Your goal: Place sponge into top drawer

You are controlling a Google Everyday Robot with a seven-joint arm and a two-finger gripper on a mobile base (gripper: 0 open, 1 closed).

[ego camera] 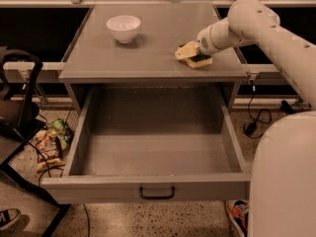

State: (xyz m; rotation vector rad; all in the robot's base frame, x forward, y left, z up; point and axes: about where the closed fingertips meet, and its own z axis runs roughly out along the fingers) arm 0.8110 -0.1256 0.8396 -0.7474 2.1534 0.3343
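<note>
The sponge (201,61), dark green on top with a pale yellow body, lies on the cabinet top (148,48) near its right front corner. My gripper (189,52) reaches in from the right and sits down on the sponge's left end, covering part of it. The top drawer (148,186) is pulled wide open below the cabinet top. Its grey inside is bare, and its black pull handle (157,193) sits at the middle of the front panel. My arm (256,23) stretches over the right side of the cabinet.
A white bowl (123,27) stands at the back left of the cabinet top. A dark chair or cart (19,107) and snack bags (49,144) are on the floor to the left. A cable (254,122) hangs on the right. My white base (284,177) fills the lower right.
</note>
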